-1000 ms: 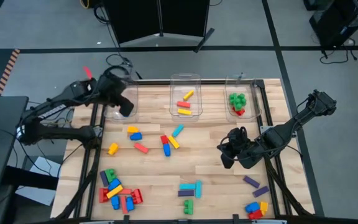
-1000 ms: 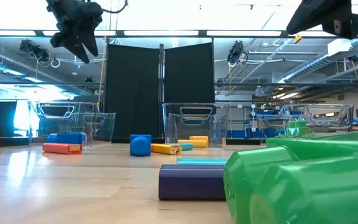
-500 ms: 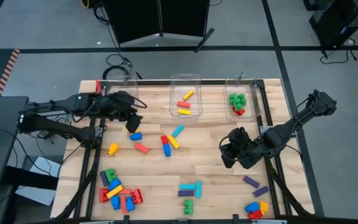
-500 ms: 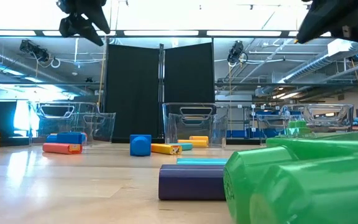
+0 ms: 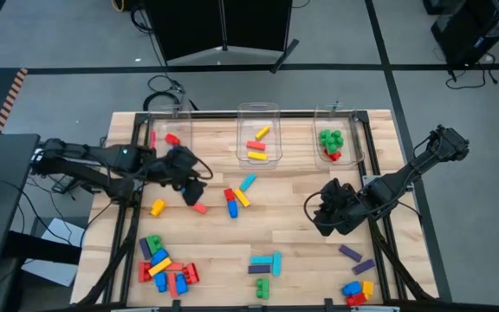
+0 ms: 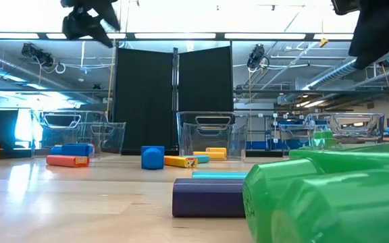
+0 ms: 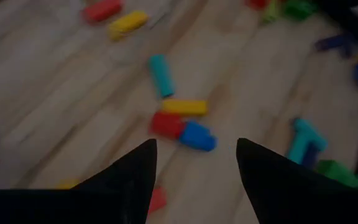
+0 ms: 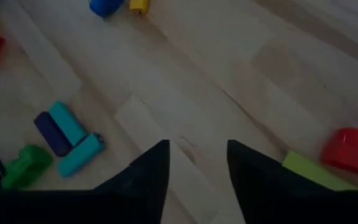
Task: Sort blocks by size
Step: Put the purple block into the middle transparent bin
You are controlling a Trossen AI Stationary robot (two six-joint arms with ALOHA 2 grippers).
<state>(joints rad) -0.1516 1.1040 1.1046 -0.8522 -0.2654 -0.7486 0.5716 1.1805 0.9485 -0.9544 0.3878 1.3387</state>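
Observation:
Coloured blocks lie scattered on the wooden table [image 5: 293, 186]. A cyan block [image 7: 161, 74], a yellow one [image 7: 185, 107] and a red-and-blue pair [image 7: 184, 129] lie at mid-table. My left gripper [image 5: 192, 177] hovers open just left of them, nothing between its fingers [image 7: 194, 168]. My right gripper [image 5: 315, 217] hangs open over bare wood at the right [image 8: 197, 158], with a cyan, purple and green cluster [image 8: 61, 137] beyond it. Three clear bins stand along the far edge: the left bin [image 5: 165, 149] holds a red block [image 5: 173, 139].
The middle bin [image 5: 258, 117] holds red and yellow blocks, and the right bin [image 5: 333, 117] green and red ones. Block piles lie near the front edge at left [image 5: 163, 264], centre [image 5: 265, 264] and right [image 5: 358, 288]. Free wood lies between the two grippers.
My left gripper has swung away from the left bin toward the table's near edge and centre, staying high and open. A red block now shows in the bin where the gripper stood. My right gripper has tipped a little in place.

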